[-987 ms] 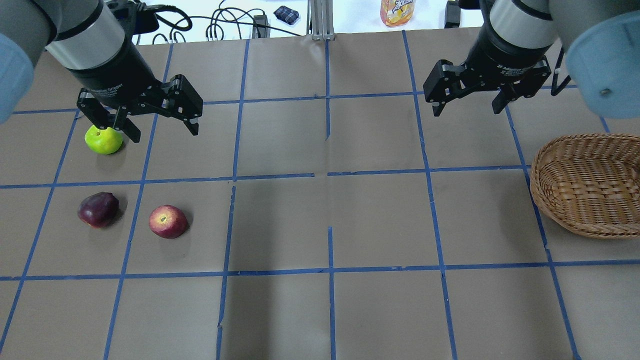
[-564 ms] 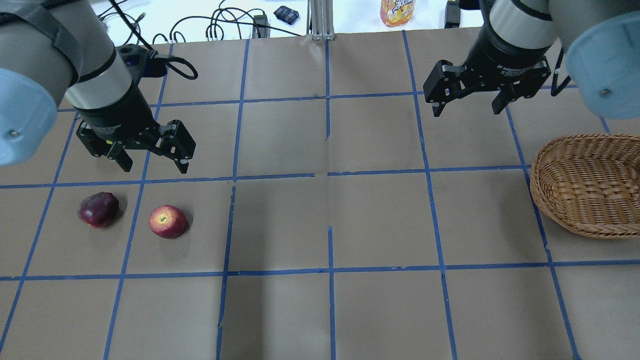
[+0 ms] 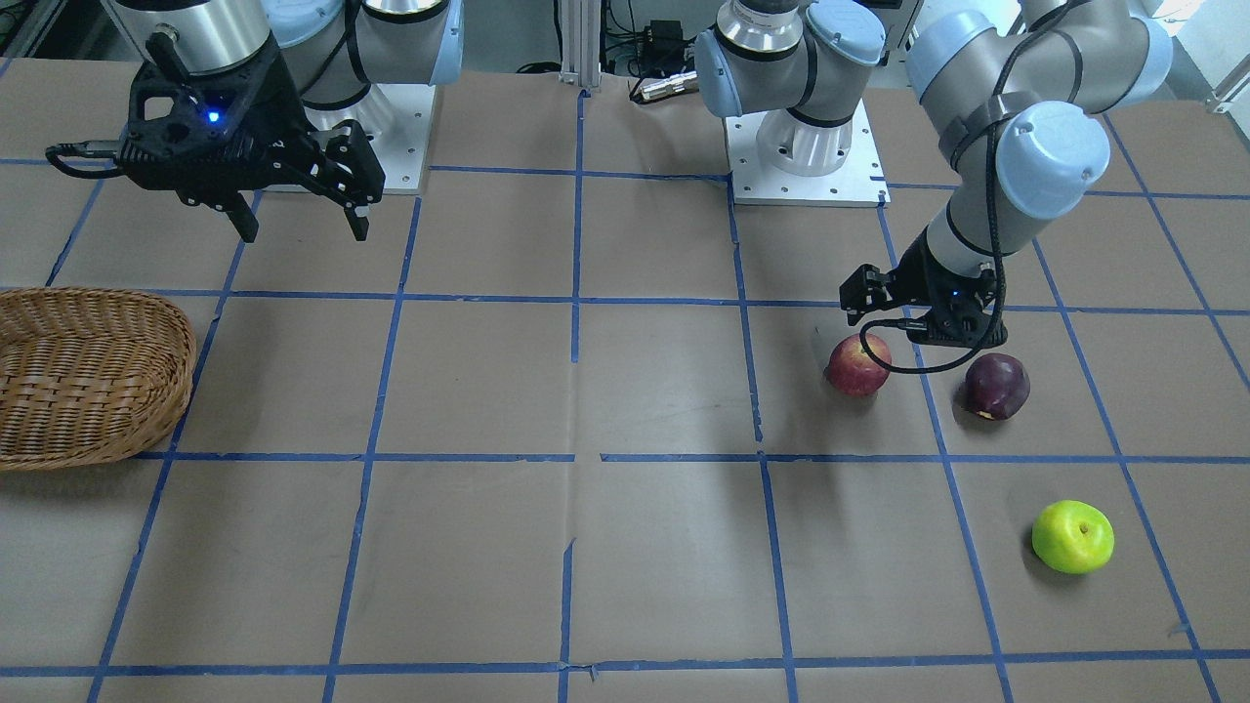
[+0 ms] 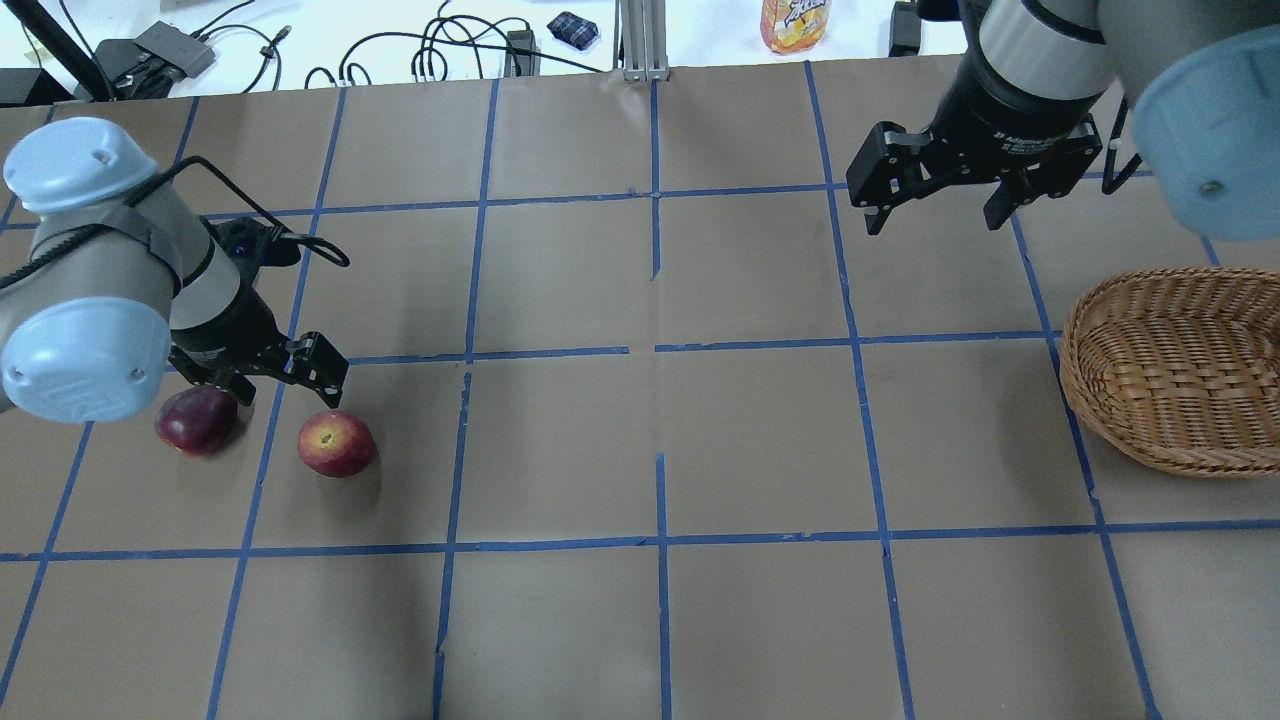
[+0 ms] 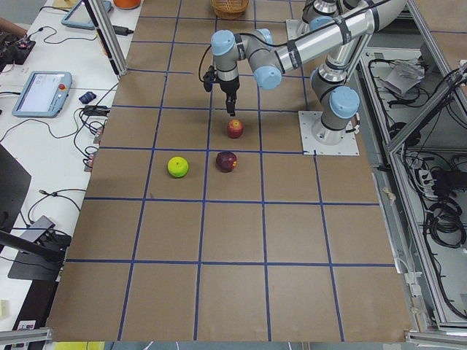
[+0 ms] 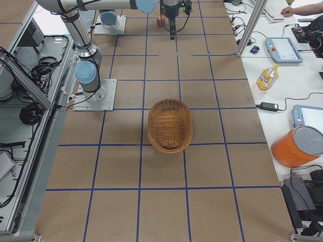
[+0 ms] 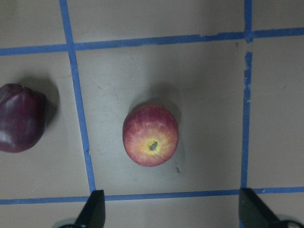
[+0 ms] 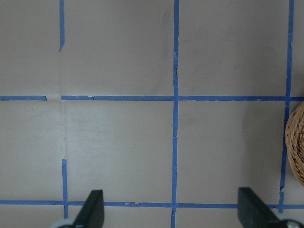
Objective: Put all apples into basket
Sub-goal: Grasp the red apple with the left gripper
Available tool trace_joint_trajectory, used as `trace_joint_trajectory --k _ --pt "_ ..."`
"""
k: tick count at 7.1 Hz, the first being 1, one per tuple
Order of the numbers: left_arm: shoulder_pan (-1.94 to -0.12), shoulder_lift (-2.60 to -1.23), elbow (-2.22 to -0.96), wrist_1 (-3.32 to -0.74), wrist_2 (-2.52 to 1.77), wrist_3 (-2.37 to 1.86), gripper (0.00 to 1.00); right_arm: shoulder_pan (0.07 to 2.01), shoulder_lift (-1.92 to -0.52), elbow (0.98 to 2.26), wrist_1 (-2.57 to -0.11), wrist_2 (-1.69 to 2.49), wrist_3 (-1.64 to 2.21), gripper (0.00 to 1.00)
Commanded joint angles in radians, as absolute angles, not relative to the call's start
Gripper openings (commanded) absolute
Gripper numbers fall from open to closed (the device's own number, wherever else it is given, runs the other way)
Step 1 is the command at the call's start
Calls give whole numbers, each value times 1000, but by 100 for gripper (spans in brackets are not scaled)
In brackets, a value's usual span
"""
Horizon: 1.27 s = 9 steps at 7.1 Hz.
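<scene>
The red apple (image 4: 337, 443) (image 7: 150, 135) and the dark maroon apple (image 4: 196, 420) (image 3: 996, 386) lie side by side on the table's left part. The lime green apple (image 3: 1072, 536) lies farther from the robot, and my left arm hides it in the overhead view. My left gripper (image 4: 285, 388) (image 7: 171, 213) is open and empty, hovering low just behind the red apple. The wicker basket (image 4: 1175, 370) (image 3: 83, 376) stands empty at the right edge. My right gripper (image 4: 935, 218) (image 8: 172, 211) is open and empty, held high beyond the basket's left.
An orange drink bottle (image 4: 795, 22) and cables (image 4: 440, 50) lie past the table's far edge. The two arm bases (image 3: 806, 156) stand on the robot's side. Blue tape lines form a grid on the brown paper.
My left arm has swung from over the green apple toward the robot and lowered beside the red and maroon apples. The right arm has not moved.
</scene>
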<state>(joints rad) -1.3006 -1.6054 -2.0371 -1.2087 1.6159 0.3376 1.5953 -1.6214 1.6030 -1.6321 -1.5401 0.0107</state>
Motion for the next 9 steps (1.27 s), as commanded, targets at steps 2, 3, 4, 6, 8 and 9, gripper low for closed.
trace_joint_trajectory --k 2,3,4,6,8,9 --pt "-1290 -1702 -2108 -1050 1597 344 100 1595 -1623 1605 -1632 -1540 11 100" --pt "-1290 -1741 -2111 -1007 1597 342 100 1595 -1623 1606 -1632 -1540 11 100" --pt "-1290 -1768 -2112 -974 1598 347 100 1595 -1621 1606 -1632 -1542 11 100" --pt "-1282 -1785 -2137 -971 1604 350 90 1595 -1623 1609 -1634 -1542 11 100" --pt "-1286 -1752 -2148 -968 1635 357 11 1595 -1624 1612 -1632 -1542 11 100" --pt "-1317 -1724 -2119 -980 1617 304 11 1595 -1626 1612 -1632 -1543 11 100"
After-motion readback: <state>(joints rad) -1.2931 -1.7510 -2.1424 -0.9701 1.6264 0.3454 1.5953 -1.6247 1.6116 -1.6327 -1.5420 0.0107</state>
